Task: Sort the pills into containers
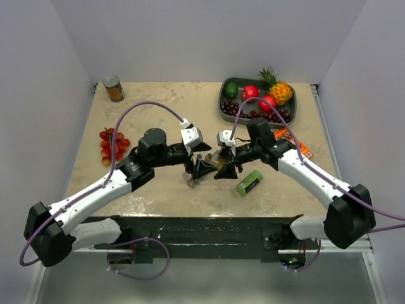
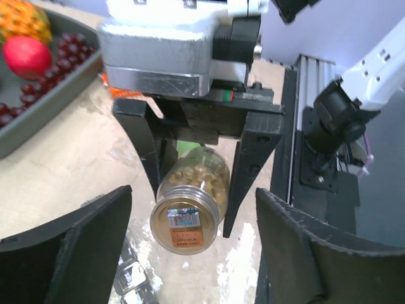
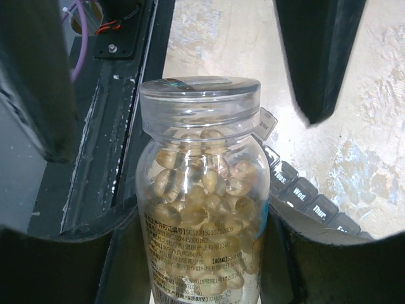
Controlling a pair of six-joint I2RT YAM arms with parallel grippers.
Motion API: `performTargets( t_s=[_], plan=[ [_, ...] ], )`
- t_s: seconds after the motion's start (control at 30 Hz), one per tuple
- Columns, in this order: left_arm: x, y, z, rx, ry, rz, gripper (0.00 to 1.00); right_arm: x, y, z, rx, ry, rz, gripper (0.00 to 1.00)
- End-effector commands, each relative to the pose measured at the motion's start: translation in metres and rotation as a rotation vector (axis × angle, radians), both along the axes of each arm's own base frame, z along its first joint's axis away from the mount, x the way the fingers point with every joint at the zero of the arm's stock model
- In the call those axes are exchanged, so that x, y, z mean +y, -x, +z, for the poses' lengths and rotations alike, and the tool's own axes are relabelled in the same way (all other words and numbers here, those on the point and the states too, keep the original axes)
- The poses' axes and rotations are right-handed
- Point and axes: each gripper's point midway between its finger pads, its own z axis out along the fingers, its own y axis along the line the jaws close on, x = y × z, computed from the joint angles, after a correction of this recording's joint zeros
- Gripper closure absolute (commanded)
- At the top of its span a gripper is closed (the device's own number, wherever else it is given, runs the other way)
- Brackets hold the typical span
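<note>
My right gripper is shut on the clear pill bottle, tilted above the table, its clear cap on. Many yellowish-amber pills fill it. In the left wrist view the bottle points cap-first at the camera, between the right gripper's dark fingers. My left gripper is open, its jaws wide on either side of the cap and not touching it. The grey pill organizer lies on the table under the bottle, one lid raised. In the top view both grippers meet at mid-table.
A green cylinder lies right of the grippers. A dark fruit tray stands at the back right, an orange packet near it. Cherry tomatoes lie at the left, a can at the back left. The table's front edge is close.
</note>
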Motion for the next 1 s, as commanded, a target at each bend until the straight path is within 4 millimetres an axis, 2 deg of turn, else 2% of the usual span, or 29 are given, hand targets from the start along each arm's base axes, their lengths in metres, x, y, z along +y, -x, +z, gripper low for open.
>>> performTargets(
  t_s=[0.0, 0.03, 0.2, 0.23, 0.37, 0.53, 0.77, 0.9, 0.97],
  plan=[
    [0.008, -0.008, 0.055, -0.159, 0.168, 0.083, 0.13, 0.004, -0.007, 0.020, -0.080, -0.047, 0.010, 0.98],
    [0.011, -0.007, 0.061, -0.142, 0.192, 0.105, 0.11, 0.004, -0.007, 0.021, -0.082, -0.046, 0.010, 0.98],
    [0.026, 0.001, 0.062, -0.061, 0.224, 0.166, 0.03, 0.003, -0.007, 0.021, -0.088, -0.042, 0.008, 0.98],
    [0.032, 0.004, 0.068, -0.041, 0.249, 0.187, 0.01, 0.003, -0.007, 0.022, -0.093, -0.043, 0.009, 0.98],
    [0.048, 0.010, 0.072, 0.028, 0.299, 0.255, 0.01, 0.002, -0.007, 0.021, -0.095, -0.040, 0.008, 0.98],
    [0.069, 0.004, 0.076, 0.194, 0.369, 0.415, 0.01, 0.002, -0.009, 0.021, -0.095, -0.037, 0.002, 0.98],
    [0.057, 0.008, 0.074, 0.447, 0.421, 0.410, 0.01, 0.001, -0.011, 0.021, -0.102, -0.031, -0.008, 0.98],
    [0.054, 0.001, 0.069, 0.560, 0.441, 0.458, 0.01, 0.000, -0.012, 0.020, -0.103, -0.029, -0.012, 0.98],
    [0.054, -0.001, 0.073, 0.579, 0.453, 0.473, 0.02, 0.000, -0.011, 0.020, -0.104, -0.028, -0.012, 0.98]
  ],
)
